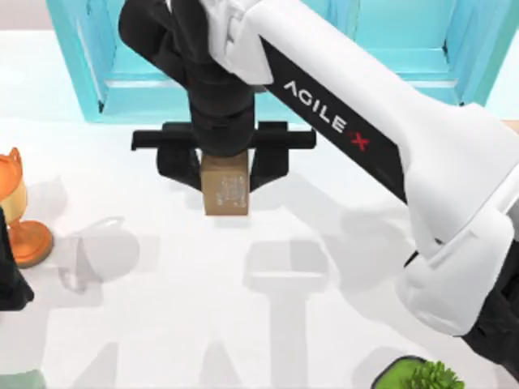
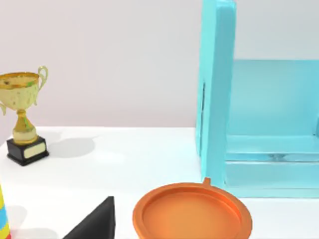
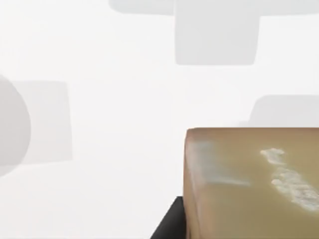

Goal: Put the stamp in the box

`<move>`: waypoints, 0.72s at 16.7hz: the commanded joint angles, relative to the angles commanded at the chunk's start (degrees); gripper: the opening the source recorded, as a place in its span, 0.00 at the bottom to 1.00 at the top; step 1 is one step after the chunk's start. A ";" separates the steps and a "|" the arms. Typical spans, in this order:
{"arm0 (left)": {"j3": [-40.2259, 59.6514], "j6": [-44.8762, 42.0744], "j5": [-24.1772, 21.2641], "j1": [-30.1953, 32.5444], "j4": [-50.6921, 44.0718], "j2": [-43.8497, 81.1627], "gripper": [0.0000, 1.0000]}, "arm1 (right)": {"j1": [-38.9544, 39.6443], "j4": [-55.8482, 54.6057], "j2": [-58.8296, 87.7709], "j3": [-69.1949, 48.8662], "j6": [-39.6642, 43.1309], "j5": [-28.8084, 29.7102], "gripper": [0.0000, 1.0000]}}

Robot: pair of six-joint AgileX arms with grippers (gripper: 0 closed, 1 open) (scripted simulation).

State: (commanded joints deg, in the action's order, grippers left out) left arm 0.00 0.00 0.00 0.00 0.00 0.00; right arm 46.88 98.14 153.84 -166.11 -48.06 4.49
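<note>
The stamp (image 1: 225, 194), a small tan-brown block with a whitish pattern, hangs above the white table in front of the turquoise shelf. My right gripper (image 1: 224, 178) reaches down over it, and its black fingers (image 1: 180, 166) press the block from both sides. In the right wrist view the stamp (image 3: 249, 184) looms close, with the table and its shadows well below. The box is mostly out of view. My left arm (image 1: 12, 279) stays parked at the table's left edge.
A big turquoise shelf unit (image 1: 97, 73) (image 2: 259, 124) runs along the back. An orange goblet-like thing (image 1: 20, 219) stands far left, a green plant in a black pot (image 1: 426, 374) at the front right. The left wrist view shows a gold trophy (image 2: 22, 114) and an orange round dish (image 2: 192, 214).
</note>
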 joint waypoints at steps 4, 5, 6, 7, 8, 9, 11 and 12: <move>0.00 0.00 0.00 0.00 0.00 0.00 1.00 | -0.99 -0.89 -1.70 1.93 1.66 -0.34 0.00; 0.00 0.00 0.00 0.00 0.00 0.00 1.00 | -2.37 -2.04 -3.32 3.68 3.35 -0.61 0.00; 0.00 0.00 0.00 0.00 0.00 0.00 1.00 | -4.32 -3.75 -5.53 5.81 5.51 -0.94 0.00; 0.00 0.00 0.00 0.00 0.00 0.00 1.00 | -6.85 -5.94 -8.33 8.10 7.91 -1.32 0.00; 0.00 0.00 0.00 0.00 0.00 0.00 1.00 | -9.94 -8.36 -11.69 10.64 10.22 -1.65 0.00; 0.00 0.00 0.00 0.00 0.00 0.00 1.00 | -13.49 -10.69 -15.25 13.65 12.19 -2.00 0.00; 0.00 0.00 0.00 0.00 0.00 0.00 1.00 | -21.24 -14.09 -21.06 21.46 16.23 -2.90 0.00; 0.00 0.00 0.00 0.00 0.00 0.00 1.00 | -25.64 -15.12 -23.72 26.13 18.93 -3.22 0.00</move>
State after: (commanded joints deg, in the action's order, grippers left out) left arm 0.00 0.00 0.00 0.00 0.00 0.00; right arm 21.24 83.02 130.12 -139.98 -29.13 1.27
